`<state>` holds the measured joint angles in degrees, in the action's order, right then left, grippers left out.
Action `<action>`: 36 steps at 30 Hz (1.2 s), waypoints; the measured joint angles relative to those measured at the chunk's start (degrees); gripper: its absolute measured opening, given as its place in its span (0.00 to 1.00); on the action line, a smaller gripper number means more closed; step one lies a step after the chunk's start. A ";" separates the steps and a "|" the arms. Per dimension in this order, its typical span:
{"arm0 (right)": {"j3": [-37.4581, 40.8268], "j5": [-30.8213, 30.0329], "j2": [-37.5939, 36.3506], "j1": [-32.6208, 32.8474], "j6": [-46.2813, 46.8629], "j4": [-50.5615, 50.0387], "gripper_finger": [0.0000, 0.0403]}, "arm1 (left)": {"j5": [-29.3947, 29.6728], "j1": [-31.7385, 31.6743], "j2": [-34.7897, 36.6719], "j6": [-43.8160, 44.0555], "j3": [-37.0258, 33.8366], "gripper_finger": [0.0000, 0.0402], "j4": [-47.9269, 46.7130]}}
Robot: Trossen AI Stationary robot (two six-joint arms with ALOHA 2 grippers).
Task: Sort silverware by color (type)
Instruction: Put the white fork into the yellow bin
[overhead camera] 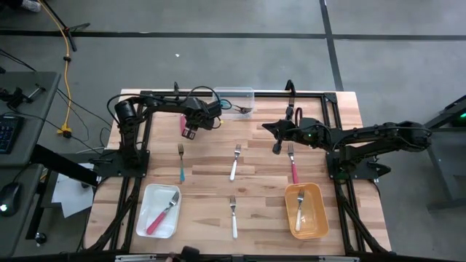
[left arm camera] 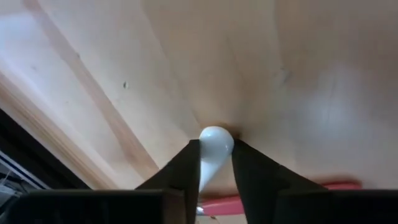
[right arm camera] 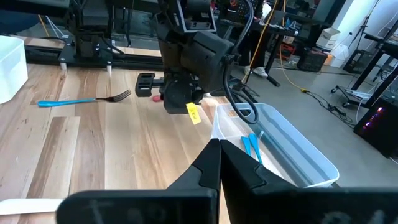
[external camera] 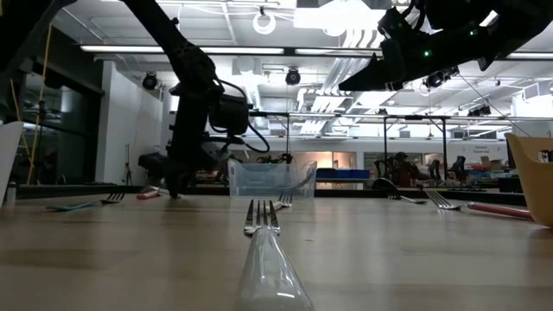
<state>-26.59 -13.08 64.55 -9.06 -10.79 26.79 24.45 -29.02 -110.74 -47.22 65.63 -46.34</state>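
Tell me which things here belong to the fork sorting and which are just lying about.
Part of the job: teal fork, white fork, pink fork, white tray, orange tray, clear bin.
Just lying about: yellow cable, keyboard, computer mouse.

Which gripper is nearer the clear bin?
Left. The left gripper sits just off the clear bin, down at the table by that bin's left end. The right gripper hangs farther away, toward the table's middle, above the fork with the pink handle.
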 joint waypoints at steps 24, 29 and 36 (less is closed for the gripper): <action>-0.02 2.05 0.00 0.00 -0.20 0.06 0.00 | -2.28 6.40 -0.09 0.33 3.24 0.00 -3.88; -0.02 2.16 0.00 0.00 -0.20 0.02 0.00 | -2.42 5.09 -0.02 7.92 3.82 0.00 -6.25; -0.02 2.16 0.00 0.00 -0.20 0.04 0.00 | -5.09 -1.20 0.02 18.64 3.85 0.12 -6.79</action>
<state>-26.61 -10.92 64.55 -9.06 -10.98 26.83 19.36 -30.22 -110.72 -28.59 69.47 -53.13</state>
